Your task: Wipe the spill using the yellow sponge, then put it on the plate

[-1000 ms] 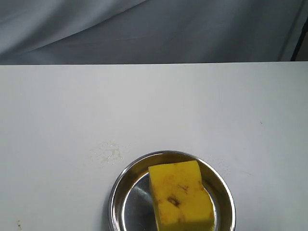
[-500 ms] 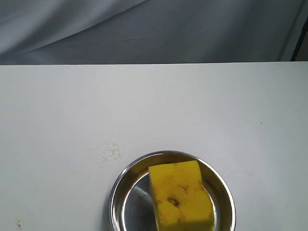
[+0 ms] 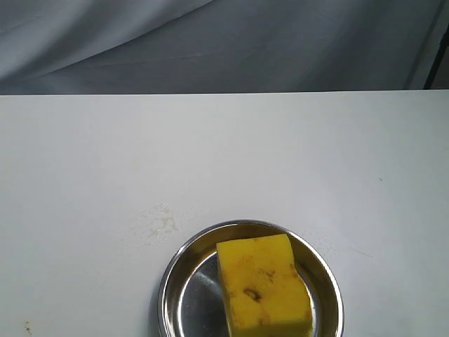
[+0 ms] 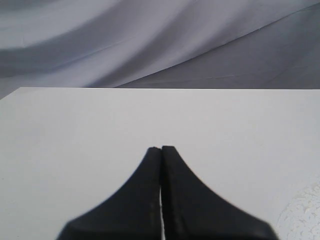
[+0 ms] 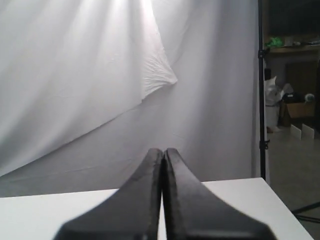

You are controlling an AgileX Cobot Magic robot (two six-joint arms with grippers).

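Exterior: yellow sponge (image 3: pixel 263 288) lies in the plate (image 3: pixel 242 224) at the bottom of the view. The spill (image 3: pixel 160 221) is only a faint wet smear on the counter (image 3: pixel 224 154), just beside the plate's left rim.
Left wrist: my left fingers (image 4: pixel 155 155) pressed together over the counter.
Right wrist: my right fingers (image 5: pixel 157 155) together, holding nothing, facing a white curtain (image 5: pixel 100 75).

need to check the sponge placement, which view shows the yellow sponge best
The exterior view: the yellow sponge lies in the plate, unobstructed, its speckled top facing the camera. Neither wrist view shows it at all; both look toward the backdrop.
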